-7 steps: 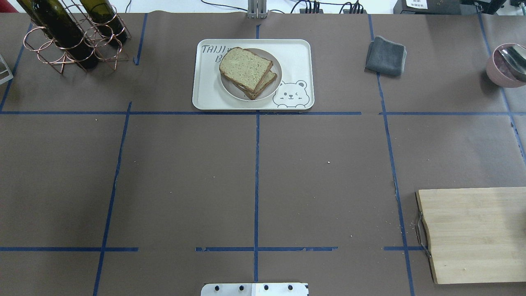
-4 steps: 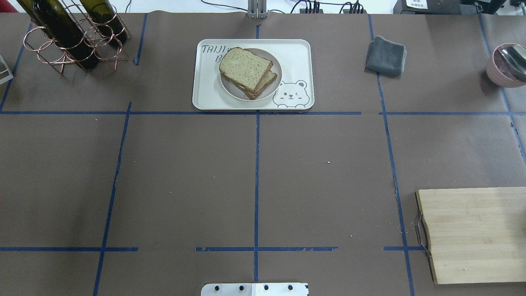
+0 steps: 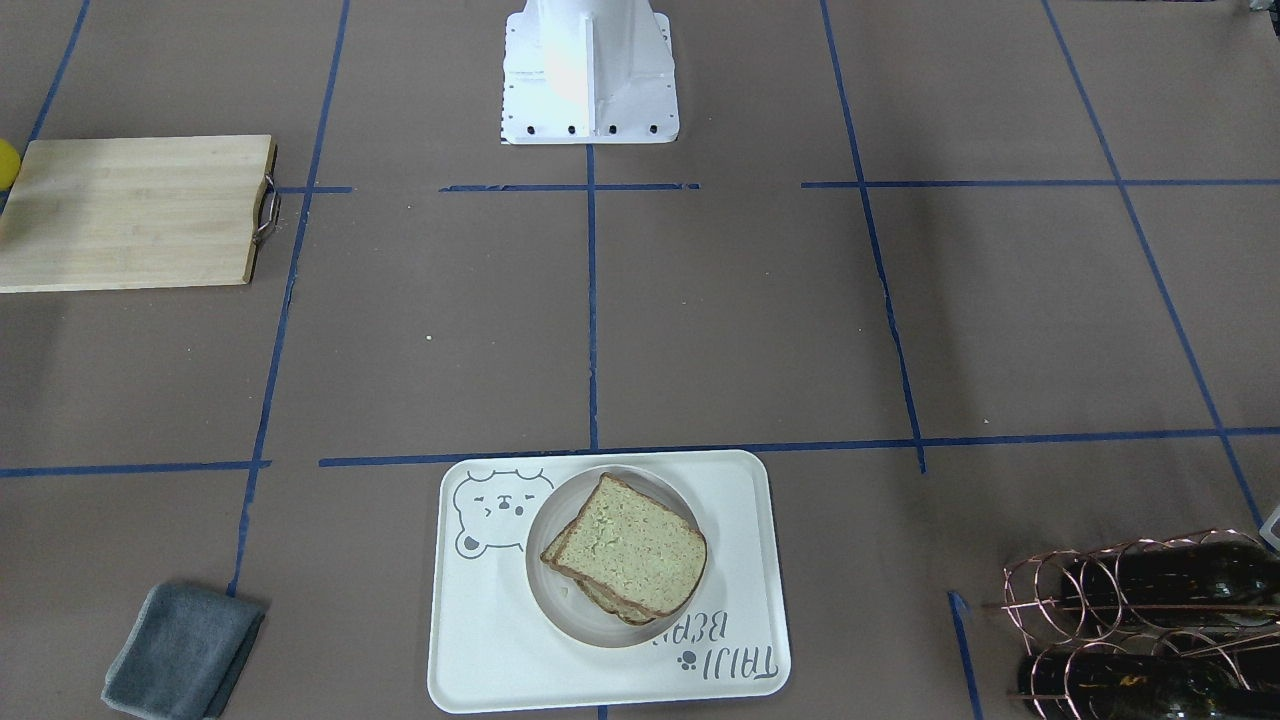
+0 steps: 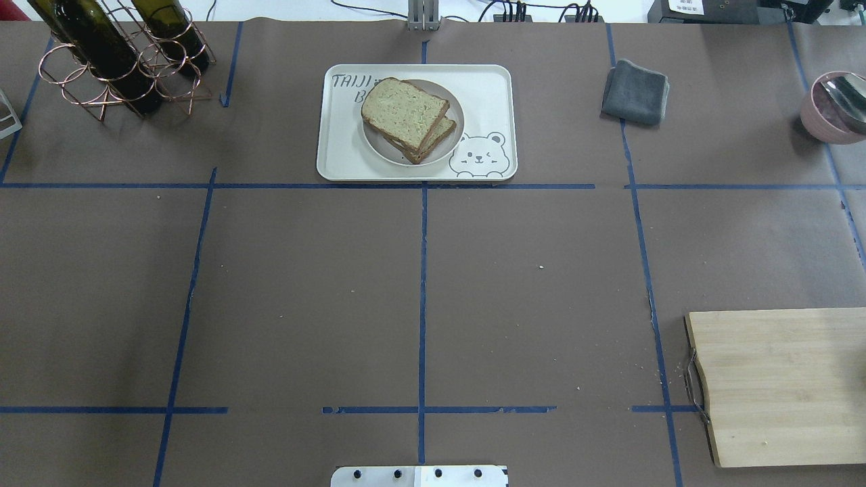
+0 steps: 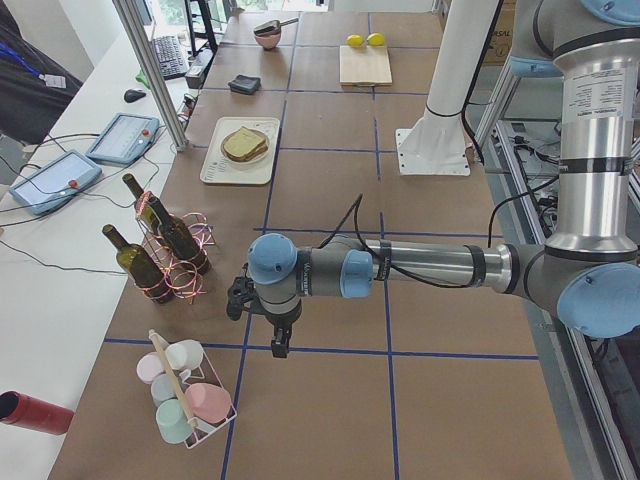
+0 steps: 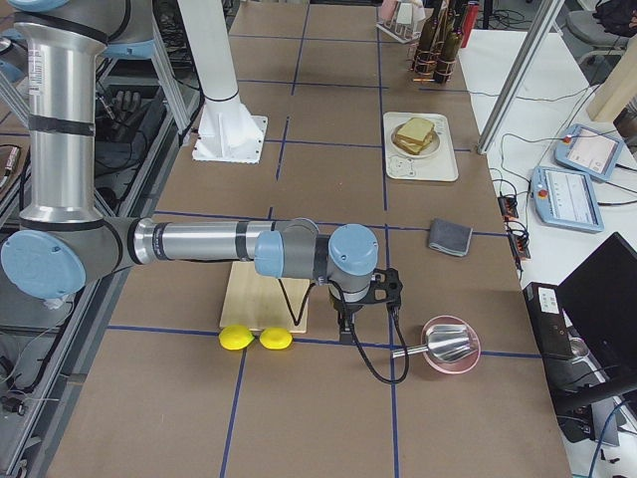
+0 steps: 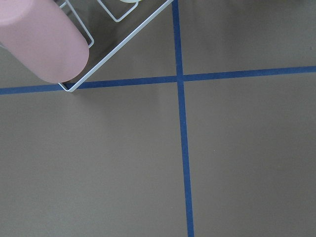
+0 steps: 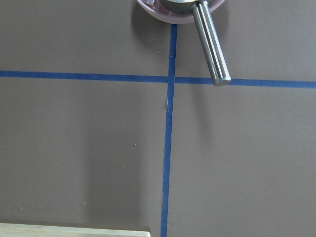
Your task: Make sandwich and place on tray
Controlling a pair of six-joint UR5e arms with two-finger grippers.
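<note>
The sandwich (image 4: pixel 404 116), two tan bread slices with dark crust, lies on a small round white plate (image 4: pixel 452 145) on the cream tray (image 4: pixel 487 95) at the table's far middle. It also shows in the front-facing view (image 3: pixel 630 550) on the tray (image 3: pixel 480 640). The egg is hidden between the slices. My left gripper (image 5: pixel 281 345) hangs over bare table far to the left, near a cup rack. My right gripper (image 6: pixel 345 329) hangs far to the right, beside the cutting board. Both show only in the side views, so I cannot tell whether they are open or shut.
A copper wine rack (image 4: pixel 115 61) with dark bottles stands at the far left. A grey cloth (image 4: pixel 636 91) lies right of the tray. A pink bowl with a metal ladle (image 4: pixel 832 108) sits far right. A wooden cutting board (image 4: pixel 778 385) lies near right, with two lemons (image 6: pixel 257 339) beside it.
</note>
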